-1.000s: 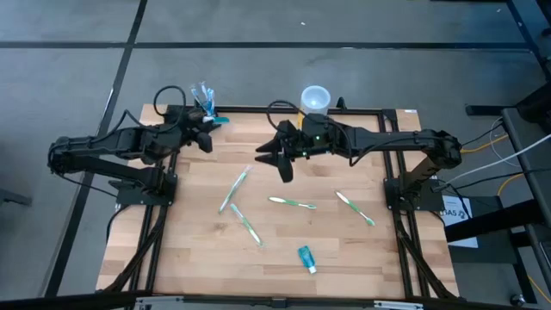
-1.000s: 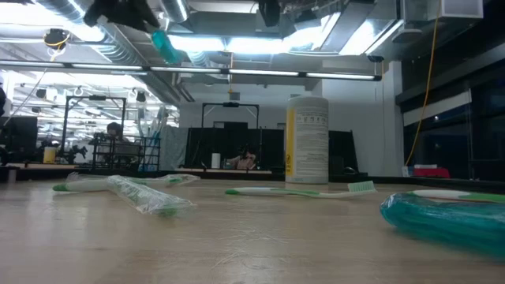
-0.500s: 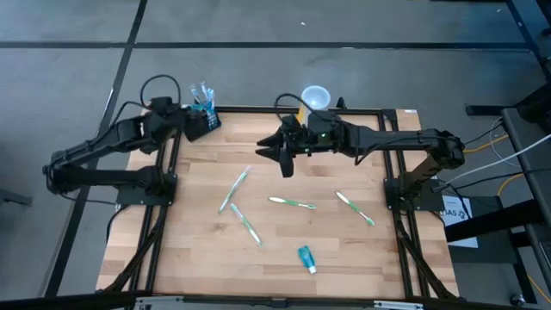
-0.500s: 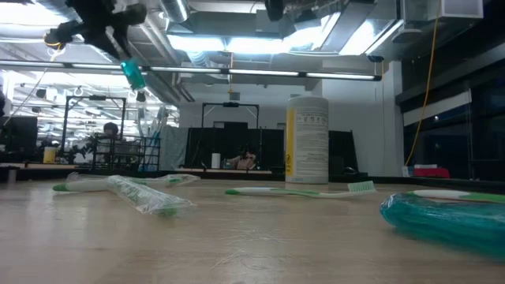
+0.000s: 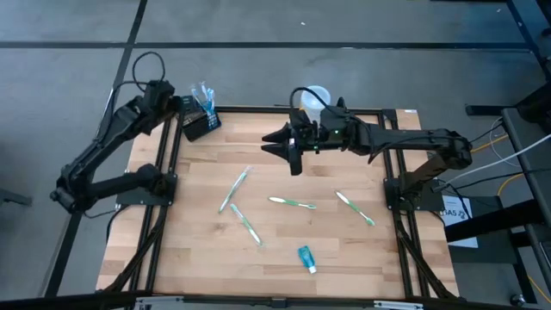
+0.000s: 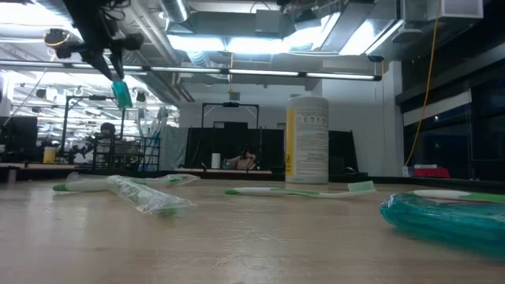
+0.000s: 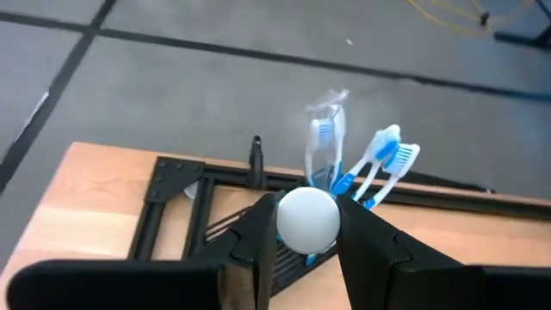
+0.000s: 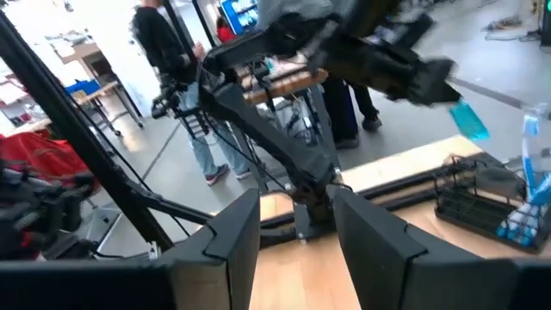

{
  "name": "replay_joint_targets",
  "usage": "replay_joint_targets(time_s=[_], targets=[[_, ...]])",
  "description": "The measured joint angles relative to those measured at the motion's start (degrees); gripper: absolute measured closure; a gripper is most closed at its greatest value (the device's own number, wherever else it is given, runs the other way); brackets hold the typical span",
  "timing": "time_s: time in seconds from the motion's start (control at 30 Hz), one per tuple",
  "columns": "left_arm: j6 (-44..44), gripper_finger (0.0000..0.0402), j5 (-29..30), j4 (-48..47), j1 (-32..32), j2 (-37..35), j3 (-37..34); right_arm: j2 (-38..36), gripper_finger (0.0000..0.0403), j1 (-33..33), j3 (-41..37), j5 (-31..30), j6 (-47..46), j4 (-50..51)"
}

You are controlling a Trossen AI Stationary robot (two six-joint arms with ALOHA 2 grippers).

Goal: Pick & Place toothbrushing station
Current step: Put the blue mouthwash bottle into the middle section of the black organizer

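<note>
Since 1.0 s ago the left claw (image 5: 183, 107) has swung outward to the worktop's (image 5: 344, 250) far-left corner.

High view: toothbrushing station (image 5: 200, 123) there, below that claw. Right claw (image 5: 288, 148) hovers mid-worktop, released.

Left wrist view: fingers (image 7: 258, 237) pinch a white-capped teal tube, presumably for placing.

No legible writing.

A hand (image 6: 110, 59) aloft, perhaps gripping something teal (image 6: 121, 93).

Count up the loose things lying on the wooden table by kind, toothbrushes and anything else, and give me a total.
Toothbrushes lying flat: 4
Teal tubes: 1
Total: 5
</note>
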State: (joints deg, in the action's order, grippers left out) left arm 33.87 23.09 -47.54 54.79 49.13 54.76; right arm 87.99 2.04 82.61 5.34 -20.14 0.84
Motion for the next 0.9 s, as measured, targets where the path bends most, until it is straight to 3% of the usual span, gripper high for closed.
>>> replay_joint_targets(time_s=[0.13, 0.27, 0.53, 0.7, 0.9], targets=[[-3.0, 0.0308, -3.4, 2.1, 2.7, 4.5, 0.0, -0.9, 0.0249, -0.1, 0.0, 0.0, 0.5, 0.4], [-3.1, 0.0308, 1.2, 1.1, 1.0, 5.9, 0.0, -1.3, 0.0249, -0.2, 0.0, 0.0, 0.5, 0.4], [1.3, 0.0308, 0.8, -0.5, -2.1, 6.0, 0.0, -1.4, 0.0249, -1.2, 0.0, -0.4, 0.7, 0.3], [5.3, 0.0308, 6.1, -4.6, -6.9, 6.1, 0.0, -1.7, 0.0249, -2.0, 0.0, -0.4, 1.1, 0.4], [10.9, 0.0308, 10.7, -2.9, -10.8, 7.8, 0.0, -1.9, 0.0249, -2.3, 0.0, -0.4, 1.2, 0.4]])
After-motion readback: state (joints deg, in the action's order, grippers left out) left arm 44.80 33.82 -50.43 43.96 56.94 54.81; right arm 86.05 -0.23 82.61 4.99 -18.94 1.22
